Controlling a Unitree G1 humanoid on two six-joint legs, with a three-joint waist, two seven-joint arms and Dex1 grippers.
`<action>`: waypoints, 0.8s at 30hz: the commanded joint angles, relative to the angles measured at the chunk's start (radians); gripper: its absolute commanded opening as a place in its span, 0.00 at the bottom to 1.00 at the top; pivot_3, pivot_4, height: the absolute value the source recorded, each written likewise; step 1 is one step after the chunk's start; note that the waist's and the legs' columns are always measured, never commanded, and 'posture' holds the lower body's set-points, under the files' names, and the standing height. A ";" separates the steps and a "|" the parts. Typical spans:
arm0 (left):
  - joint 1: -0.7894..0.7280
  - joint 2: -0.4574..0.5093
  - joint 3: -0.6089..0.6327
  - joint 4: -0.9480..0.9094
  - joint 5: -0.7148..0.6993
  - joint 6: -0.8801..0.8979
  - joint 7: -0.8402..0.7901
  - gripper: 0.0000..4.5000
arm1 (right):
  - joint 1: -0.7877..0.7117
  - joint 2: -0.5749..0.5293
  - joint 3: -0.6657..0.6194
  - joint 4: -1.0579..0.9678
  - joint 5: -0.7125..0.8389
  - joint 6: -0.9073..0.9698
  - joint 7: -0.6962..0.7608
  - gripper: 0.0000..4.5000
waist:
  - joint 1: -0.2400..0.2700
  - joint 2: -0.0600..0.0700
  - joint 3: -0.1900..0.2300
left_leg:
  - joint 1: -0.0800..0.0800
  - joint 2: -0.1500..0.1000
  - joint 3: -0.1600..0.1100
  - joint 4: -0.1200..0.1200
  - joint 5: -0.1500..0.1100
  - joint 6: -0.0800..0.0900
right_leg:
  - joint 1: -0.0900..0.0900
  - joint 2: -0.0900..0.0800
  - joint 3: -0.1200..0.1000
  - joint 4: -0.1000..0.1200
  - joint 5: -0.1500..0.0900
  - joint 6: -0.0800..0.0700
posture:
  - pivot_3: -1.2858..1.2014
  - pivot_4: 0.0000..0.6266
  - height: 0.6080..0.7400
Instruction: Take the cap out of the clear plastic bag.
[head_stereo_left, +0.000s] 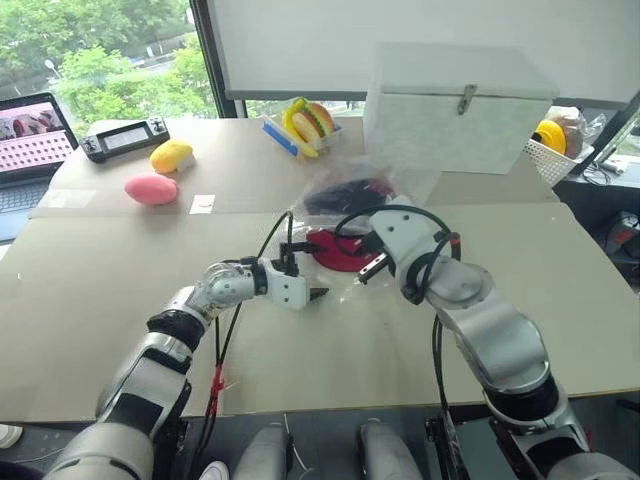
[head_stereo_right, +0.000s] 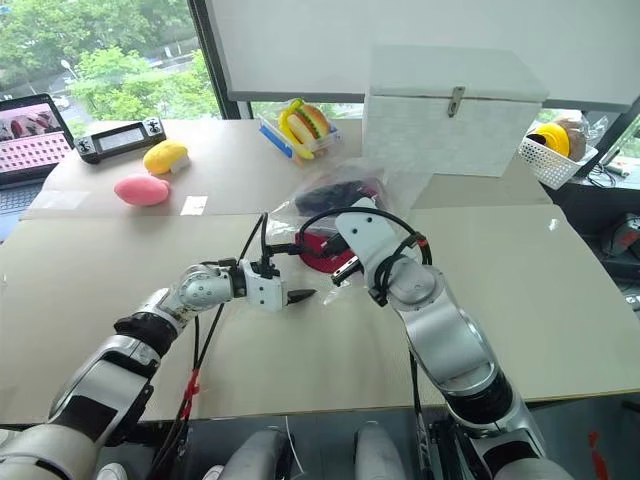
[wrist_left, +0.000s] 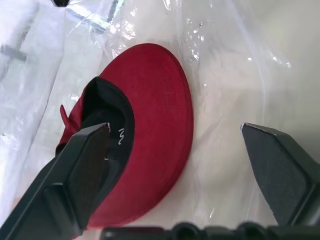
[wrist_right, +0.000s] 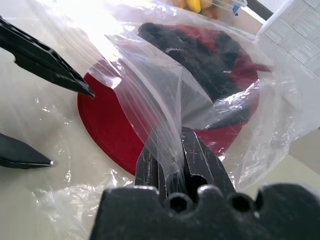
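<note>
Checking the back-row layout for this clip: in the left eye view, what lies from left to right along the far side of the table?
Laptop → black handheld controller → yellow toy → toy burger → white lidded box → white basket.

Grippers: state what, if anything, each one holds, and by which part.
The right gripper is shut on the clear plastic bag, pinching a fold of film at its mouth. The left gripper is open near the cap's brim, holding nothing.
</note>
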 joint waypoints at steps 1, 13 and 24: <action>-0.034 0.008 -0.057 0.107 0.096 -0.038 0.056 0.98 | -0.006 -0.007 -0.025 -0.052 -0.005 0.007 -0.011 0.00 | 0.001 0.000 0.000 | 0.001 0.000 0.000 0.000 0.000 0.000 | 0.001 0.000 0.000 0.000 0.000 0.000 | 0.52 0.24 1.00; -0.177 -0.116 -0.069 0.246 0.136 0.149 0.209 0.98 | -0.012 -0.006 -0.023 -0.050 0.004 0.009 -0.010 0.00 | 0.000 0.000 0.000 | -0.001 0.000 0.000 0.000 0.000 0.000 | -0.001 0.000 0.000 0.000 0.000 0.001 | 0.52 0.24 1.00; -0.156 -0.226 -0.125 0.186 0.184 0.310 0.221 0.98 | -0.026 -0.003 -0.016 -0.042 0.009 -0.004 -0.007 0.00 | 0.022 0.000 0.000 | 0.000 -0.001 -0.001 0.001 0.000 0.000 | 0.001 -0.001 -0.001 0.000 0.000 0.002 | 0.52 0.24 1.00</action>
